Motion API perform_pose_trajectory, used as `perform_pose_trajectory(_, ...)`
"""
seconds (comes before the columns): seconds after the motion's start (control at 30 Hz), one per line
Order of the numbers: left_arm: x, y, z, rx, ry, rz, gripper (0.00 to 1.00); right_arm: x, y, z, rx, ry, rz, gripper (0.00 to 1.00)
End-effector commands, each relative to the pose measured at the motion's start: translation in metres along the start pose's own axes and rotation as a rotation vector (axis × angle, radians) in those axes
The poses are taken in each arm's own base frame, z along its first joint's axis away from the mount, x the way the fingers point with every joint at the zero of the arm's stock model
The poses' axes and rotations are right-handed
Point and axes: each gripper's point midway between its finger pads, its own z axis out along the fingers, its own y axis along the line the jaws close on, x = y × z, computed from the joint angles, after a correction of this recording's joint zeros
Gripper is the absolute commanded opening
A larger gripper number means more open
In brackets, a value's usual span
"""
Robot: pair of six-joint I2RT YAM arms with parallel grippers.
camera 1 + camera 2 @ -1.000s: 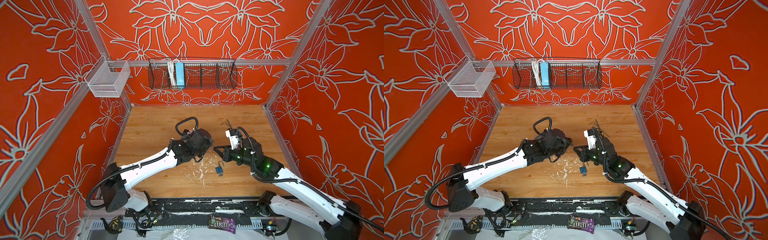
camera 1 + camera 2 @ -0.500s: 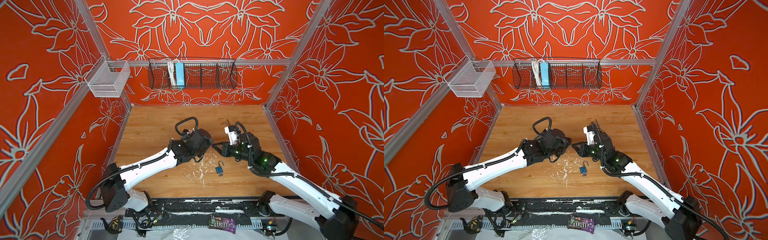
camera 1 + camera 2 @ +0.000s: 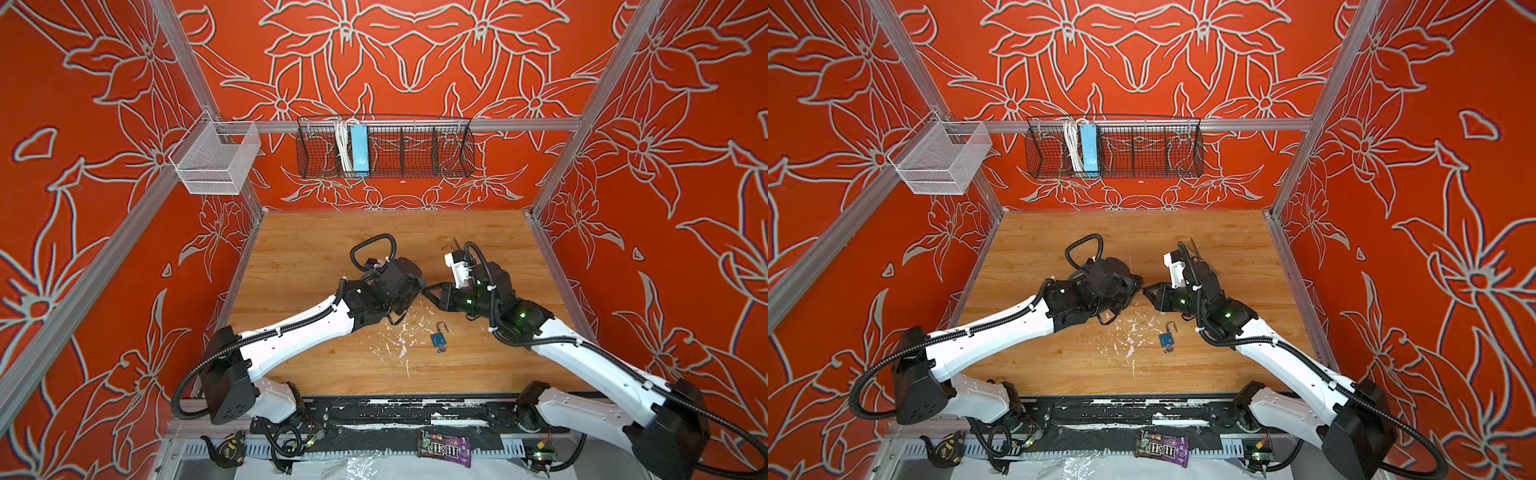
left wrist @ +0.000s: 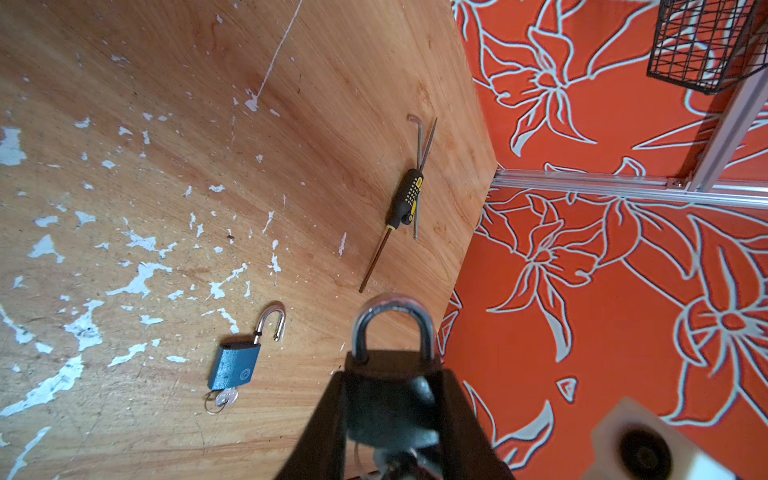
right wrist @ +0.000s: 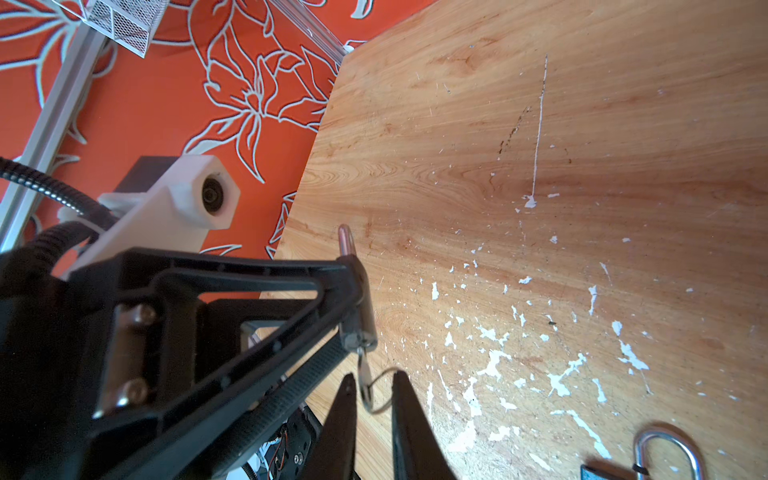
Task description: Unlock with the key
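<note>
Clamping a dark padlock in the left pincer, clear only in wrist views; straddling its dangling key with the right pincer, narrowly parted.

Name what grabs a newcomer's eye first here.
Orange flowered walls all round. Over the middle of the table, the left pincer grips a dark padlock while the right pincer straddles the key in its base. A blue padlock lies open on the wood nearby.
</note>
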Motion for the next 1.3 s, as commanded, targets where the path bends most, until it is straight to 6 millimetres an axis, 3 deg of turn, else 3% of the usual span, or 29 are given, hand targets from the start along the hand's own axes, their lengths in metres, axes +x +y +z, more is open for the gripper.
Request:
perform_pose_trajectory(0.0, -0.002, -0.011, -0.005, 0.043, -0.004, -0.001, 0.0, -0.016, 0.014, -0.002, -0.039, -0.037, -0.004, 0.16)
perform_pose_trajectory(0.33, 0.003, -0.023, -0.004, 0.093, 0.024, -0.022, 0.0, -0.009, 0.014, 0.001, -0.062, -0.007, 0.039, 0.0)
perform_pose_trajectory(0.6, 0.006, -0.035, -0.009, 0.172, 0.037, -0.054, 0.0, -0.018, 0.024, 0.0, -0.128, -0.047, 0.225, 0.0)
perform_pose_trajectory(0.97, 0.007, -0.034, -0.013, 0.234, 0.012, -0.101, 0.0, -0.033, 0.038, -0.011, -0.209, -0.11, 0.389, 0.0)
perform_pose_trajectory(1.27, 0.004, -0.035, -0.015, 0.223, -0.014, -0.08, 0.0, -0.034, 0.039, -0.016, -0.199, -0.118, 0.356, 0.0)
